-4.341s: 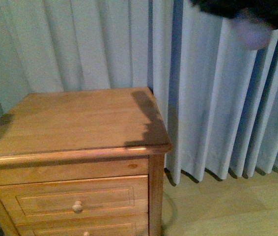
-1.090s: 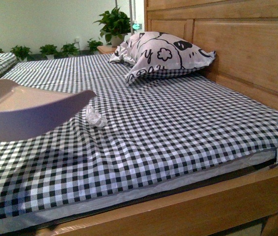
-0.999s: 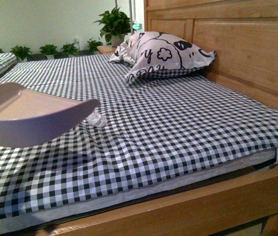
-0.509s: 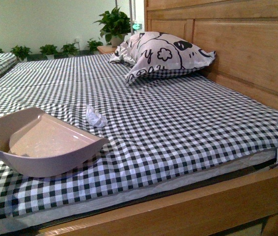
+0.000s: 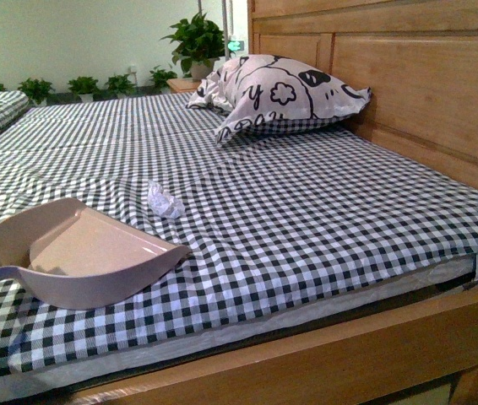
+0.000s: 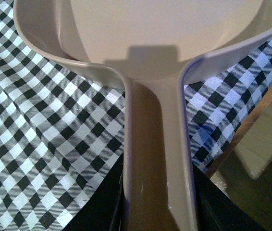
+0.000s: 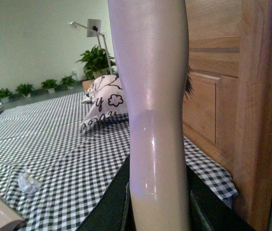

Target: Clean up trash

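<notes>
The trash (image 5: 165, 201), a small crumpled white wad, lies on the checked bed sheet; it also shows in the right wrist view (image 7: 29, 182). The pale pink dustpan (image 5: 87, 253) rests on the sheet near the bed's front edge, its mouth turned toward the wad, a short gap between them. My left gripper (image 6: 157, 211) is shut on the dustpan's handle (image 6: 156, 159). My right gripper (image 7: 157, 207) is shut on the brush's pale handle (image 7: 153, 96), held upright beside the wooden headboard; its dark bristles barely show. Neither arm shows in the front view.
A black-and-white checked sheet (image 5: 306, 211) covers the bed. A patterned pillow (image 5: 277, 93) lies at the wooden headboard (image 5: 408, 84). The wooden bed frame (image 5: 349, 354) runs along the front. Potted plants (image 5: 192, 42) stand behind the bed.
The view swung from a wooden nightstand to the bed. The dustpan came down from the air onto the sheet, settling in front of the wad. The wad has not moved.
</notes>
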Controlling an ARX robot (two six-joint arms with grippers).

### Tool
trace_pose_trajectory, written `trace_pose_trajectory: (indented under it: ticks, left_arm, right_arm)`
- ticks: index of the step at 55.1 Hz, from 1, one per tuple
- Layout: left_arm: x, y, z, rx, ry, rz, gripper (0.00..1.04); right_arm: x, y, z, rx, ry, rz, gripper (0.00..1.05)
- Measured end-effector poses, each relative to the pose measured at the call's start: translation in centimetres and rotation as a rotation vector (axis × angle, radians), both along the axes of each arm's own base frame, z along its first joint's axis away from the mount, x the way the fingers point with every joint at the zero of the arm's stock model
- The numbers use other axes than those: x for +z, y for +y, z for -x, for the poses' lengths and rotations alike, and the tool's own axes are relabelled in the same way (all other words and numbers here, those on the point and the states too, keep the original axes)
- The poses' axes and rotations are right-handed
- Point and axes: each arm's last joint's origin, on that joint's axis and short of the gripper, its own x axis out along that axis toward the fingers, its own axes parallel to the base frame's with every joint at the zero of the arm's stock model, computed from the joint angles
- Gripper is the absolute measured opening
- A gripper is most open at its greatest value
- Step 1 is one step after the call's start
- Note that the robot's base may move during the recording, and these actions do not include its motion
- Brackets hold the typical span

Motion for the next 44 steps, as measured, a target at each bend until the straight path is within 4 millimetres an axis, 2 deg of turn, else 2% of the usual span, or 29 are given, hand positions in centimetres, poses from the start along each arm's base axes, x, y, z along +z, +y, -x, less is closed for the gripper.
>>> trace_pose_trajectory:
  ticks: [21,25,28,30,31,32,36,44]
  left_arm:
    - [0.1,0.0,-0.1,-0.001,-0.005,-0.002,0.27]
    - [0.1,0.0,-0.1,0.000,-0.005,-0.005,0.27]
    - [0.1,0.0,-0.1,-0.001,-0.005,-0.004,0.27]
    - [0.1,-0.1,-0.2,-0.003,-0.005,-0.004,0.27]
    - [0.1,-0.1,-0.2,-0.004,-0.005,-0.003,0.27]
    - [0.1,-0.1,-0.2,-0.004,-0.005,-0.004,0.27]
    - [0.1,-0.1,-0.2,-0.004,-0.005,-0.004,0.27]
    - [0.1,-0.1,-0.2,-0.003,-0.005,-0.004,0.27]
  right_arm:
    - [0.0,0.0,0.0,0.000,0.001,0.000,0.19]
    - [0.5,0.4,-1.5,0.107,0.275,0.130,0.19]
    - [1.3,1.3,-3.8,0.204,0.481,0.213,0.19]
    - [1.1,2.1,-6.1,0.233,0.563,0.252,0.19]
    - [1.1,2.7,-7.6,0.251,0.586,0.271,0.19]
    - [1.1,2.9,-8.1,0.258,0.591,0.277,0.19]
    - [0.7,4.5,-12.1,0.292,0.634,0.307,0.19]
    - [-0.5,7.6,-18.0,0.345,0.720,0.334,0.19]
